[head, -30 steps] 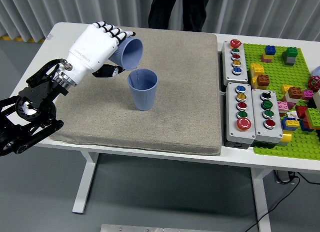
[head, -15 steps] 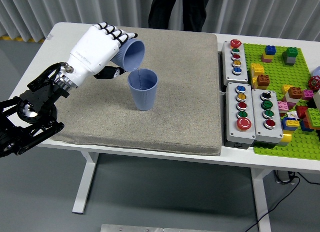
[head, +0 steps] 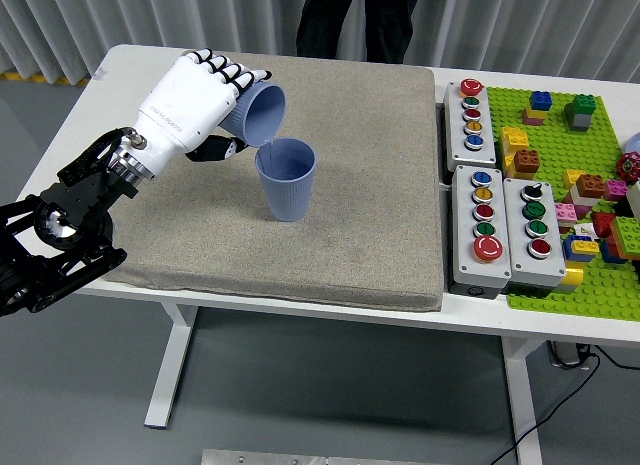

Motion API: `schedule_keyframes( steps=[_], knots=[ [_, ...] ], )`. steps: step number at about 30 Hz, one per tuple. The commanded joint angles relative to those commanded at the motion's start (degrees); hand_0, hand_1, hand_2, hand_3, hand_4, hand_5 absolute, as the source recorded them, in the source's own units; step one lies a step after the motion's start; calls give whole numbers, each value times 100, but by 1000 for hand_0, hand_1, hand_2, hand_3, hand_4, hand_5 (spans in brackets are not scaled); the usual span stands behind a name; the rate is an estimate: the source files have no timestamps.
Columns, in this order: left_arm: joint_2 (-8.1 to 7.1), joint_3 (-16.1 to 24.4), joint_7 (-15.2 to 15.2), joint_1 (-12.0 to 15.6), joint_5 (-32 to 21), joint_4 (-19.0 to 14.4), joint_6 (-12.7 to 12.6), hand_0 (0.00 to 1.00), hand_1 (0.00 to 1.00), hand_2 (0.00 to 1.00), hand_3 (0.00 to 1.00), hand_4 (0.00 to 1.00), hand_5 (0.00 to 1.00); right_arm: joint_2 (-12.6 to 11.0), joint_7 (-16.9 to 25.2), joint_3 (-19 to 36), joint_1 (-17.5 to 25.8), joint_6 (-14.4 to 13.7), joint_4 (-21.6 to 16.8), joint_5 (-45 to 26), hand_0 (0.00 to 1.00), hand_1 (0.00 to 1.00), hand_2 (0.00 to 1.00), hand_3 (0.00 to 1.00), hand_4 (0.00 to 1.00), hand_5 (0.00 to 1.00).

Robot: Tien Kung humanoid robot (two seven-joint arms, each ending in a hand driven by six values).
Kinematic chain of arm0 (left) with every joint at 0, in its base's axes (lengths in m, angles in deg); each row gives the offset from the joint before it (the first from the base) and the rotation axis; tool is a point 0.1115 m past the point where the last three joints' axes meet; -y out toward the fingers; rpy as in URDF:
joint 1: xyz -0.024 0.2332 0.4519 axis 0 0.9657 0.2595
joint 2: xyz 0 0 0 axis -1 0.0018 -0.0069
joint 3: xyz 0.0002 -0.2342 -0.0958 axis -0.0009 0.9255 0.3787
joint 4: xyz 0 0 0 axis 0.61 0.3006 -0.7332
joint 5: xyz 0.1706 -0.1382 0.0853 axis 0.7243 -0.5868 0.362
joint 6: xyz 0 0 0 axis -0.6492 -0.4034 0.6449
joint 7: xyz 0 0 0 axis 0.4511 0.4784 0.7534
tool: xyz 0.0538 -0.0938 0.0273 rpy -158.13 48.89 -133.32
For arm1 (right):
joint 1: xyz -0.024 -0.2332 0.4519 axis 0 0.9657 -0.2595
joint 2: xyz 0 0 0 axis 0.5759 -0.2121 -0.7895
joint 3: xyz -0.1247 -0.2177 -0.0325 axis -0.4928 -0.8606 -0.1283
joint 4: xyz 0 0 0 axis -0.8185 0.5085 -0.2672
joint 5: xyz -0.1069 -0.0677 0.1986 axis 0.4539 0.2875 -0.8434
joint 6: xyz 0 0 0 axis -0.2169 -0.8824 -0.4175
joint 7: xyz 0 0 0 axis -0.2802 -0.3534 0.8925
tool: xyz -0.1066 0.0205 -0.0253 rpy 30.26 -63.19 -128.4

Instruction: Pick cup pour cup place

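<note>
Tilted blue cup [head: 257, 113] gripped in the curled fingers of the white left hand [head: 190, 100], mouth angled down and right over the upright blue cup [head: 286, 179], rims nearly touching. Upright cup standing on the grey mat [head: 370, 235], about midway across the mat from left to right and nearer its near edge than its far one. Beyond the mat's right edge, three button boxes [head: 505, 230] and a green brick baseplate [head: 590, 200] on the white table [head: 480, 320]; at the far edge, a person's dark legs [head: 355, 20].
</note>
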Motion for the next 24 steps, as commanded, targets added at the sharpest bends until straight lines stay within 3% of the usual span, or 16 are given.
schedule_keyframes(
  steps=[24],
  knots=[
    [-14, 24, -46, 44, 0, -24, 0, 519, 515, 520, 553, 630, 186, 5, -8, 16, 12, -10, 0, -39, 692, 667, 593, 583, 2, 38]
  ],
)
